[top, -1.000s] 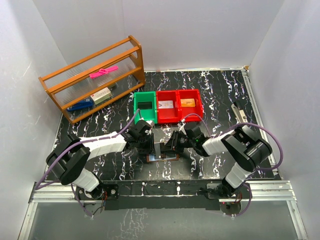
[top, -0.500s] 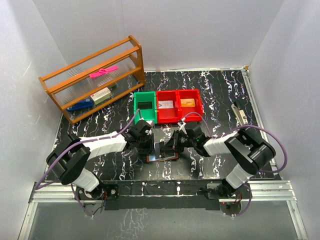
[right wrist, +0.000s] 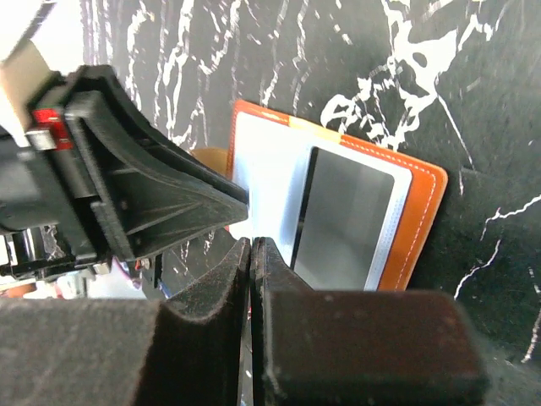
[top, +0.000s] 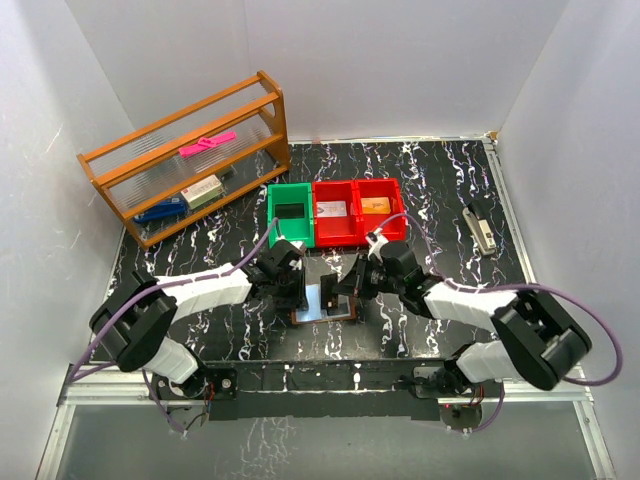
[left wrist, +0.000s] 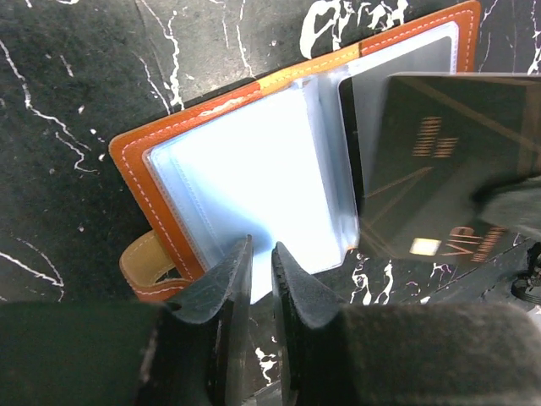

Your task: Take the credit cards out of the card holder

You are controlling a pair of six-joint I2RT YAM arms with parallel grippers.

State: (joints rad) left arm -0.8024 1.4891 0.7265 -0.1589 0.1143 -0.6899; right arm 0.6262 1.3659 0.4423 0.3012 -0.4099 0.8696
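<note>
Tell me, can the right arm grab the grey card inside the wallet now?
Probably not yet. The right gripper is shut on a dark card held over the card holder, so it is busy. The grey card lies tucked inside just below, nothing else blocking it.

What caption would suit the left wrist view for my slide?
The left gripper pinches the open holder at its near edge; the right gripper holds a dark card above it.

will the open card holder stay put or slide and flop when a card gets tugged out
Probably light and apt to slide: the card holder lies flat on the smooth table, so the left gripper, jaws pinching its near edge, likely has to anchor it. Its clear sleeves look floppy and may drag along with the black card.
</note>
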